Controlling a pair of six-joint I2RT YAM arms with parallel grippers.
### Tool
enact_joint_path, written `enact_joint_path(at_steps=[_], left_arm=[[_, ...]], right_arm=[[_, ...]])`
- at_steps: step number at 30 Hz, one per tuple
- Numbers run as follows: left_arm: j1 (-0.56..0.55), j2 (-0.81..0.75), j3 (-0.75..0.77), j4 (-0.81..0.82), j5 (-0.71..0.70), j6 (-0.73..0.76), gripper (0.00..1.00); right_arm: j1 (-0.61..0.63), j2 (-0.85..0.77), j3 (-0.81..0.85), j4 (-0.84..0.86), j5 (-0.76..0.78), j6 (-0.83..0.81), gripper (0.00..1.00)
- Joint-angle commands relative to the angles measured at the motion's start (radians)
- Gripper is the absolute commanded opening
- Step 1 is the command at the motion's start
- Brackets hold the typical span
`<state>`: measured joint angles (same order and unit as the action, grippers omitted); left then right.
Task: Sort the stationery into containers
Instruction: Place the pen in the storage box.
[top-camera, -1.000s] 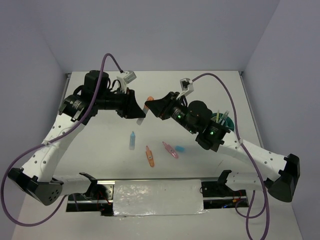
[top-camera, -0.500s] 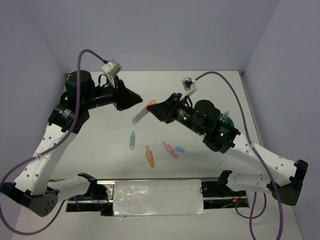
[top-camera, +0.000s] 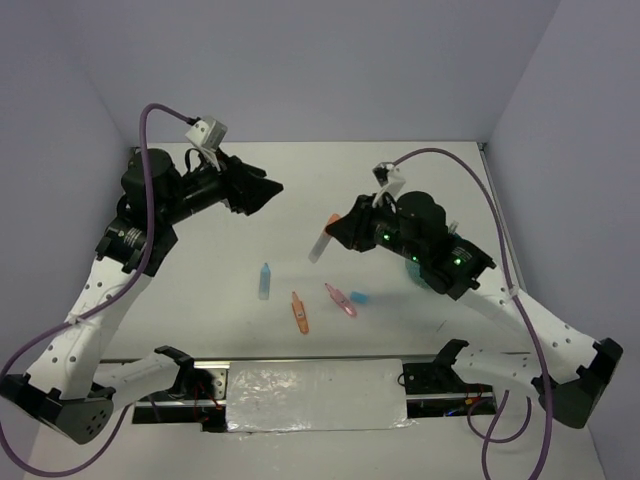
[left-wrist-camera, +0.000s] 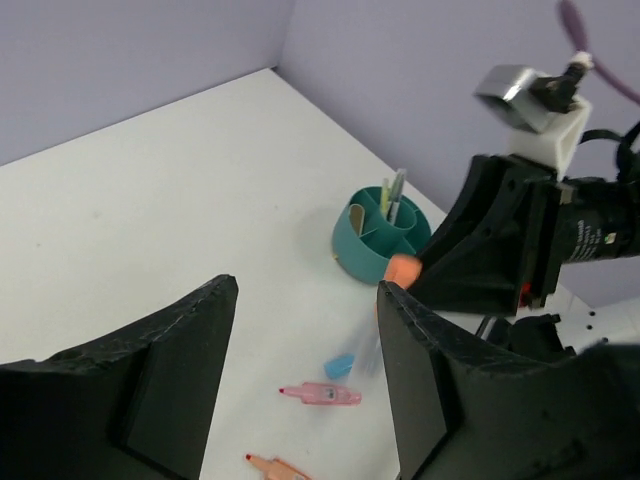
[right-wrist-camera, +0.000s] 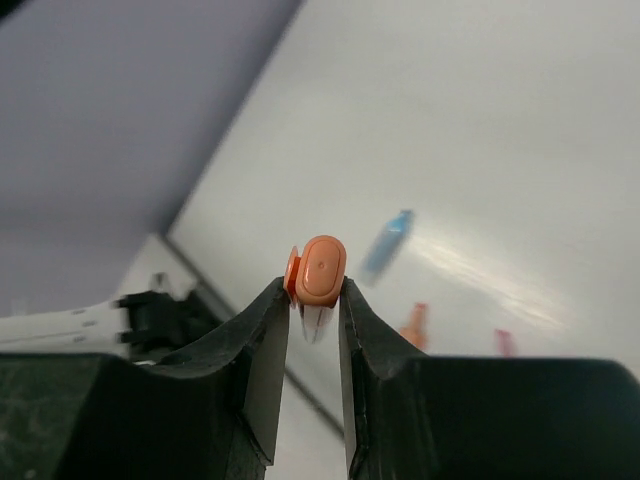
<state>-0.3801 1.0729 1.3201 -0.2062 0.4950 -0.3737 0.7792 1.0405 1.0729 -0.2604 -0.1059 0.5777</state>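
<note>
Handover done: orange-capped whitish plastic pen now clamped in right gripper alone, mid-frame above white table. Left gripper backed off to upper left, jaws spread, empty. Next stop likely round teal plastic divided cup (right of centre).

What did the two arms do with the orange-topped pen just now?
The left gripper drew back to the left, open, leaving the orange-capped pen with the right gripper, which is shut on it and carried it rightward, toward the teal cup. The light blue tube and pink highlighter stayed put.
</note>
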Motion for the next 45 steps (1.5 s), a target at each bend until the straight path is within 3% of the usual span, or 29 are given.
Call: enact_joint_path(at_steps=[1,7,11,16,26,36,45], left_arm=[[0.001,-0.054,0.015,-0.036,-0.108,-0.014,0.71],[0.001,-0.117,-0.088,-0.113,-0.090,-0.010,0.83],[0.001,-0.142,-0.156,-0.116,-0.058,-0.025,0.87],[0.001,-0.117,-0.203,-0.111,0.006,-0.050,0.92],[0.001,-0.133,-0.220,-0.142,0.036,-0.019,0.95],[0.000,-0.117,-0.176,-0.185,0.039,0.013,0.97],[-0.002,-0.102,-0.151,-0.214,0.024,0.024,0.98]], right_arm=[[-0.067,-0.120,-0.017,-0.194,0.174,-0.192,0.00],[-0.242,-0.236,-0.105,-0.373,0.432,-0.303,0.00],[-0.334,-0.263,-0.149,-0.361,0.481,-0.364,0.00],[-0.438,-0.223,-0.188,-0.271,0.425,-0.434,0.00],[-0.460,-0.091,-0.179,-0.137,0.505,-0.358,0.00],[-0.462,0.050,-0.126,-0.042,0.546,-0.446,0.00],[-0.472,0.070,-0.166,0.013,0.571,-0.492,0.01]])
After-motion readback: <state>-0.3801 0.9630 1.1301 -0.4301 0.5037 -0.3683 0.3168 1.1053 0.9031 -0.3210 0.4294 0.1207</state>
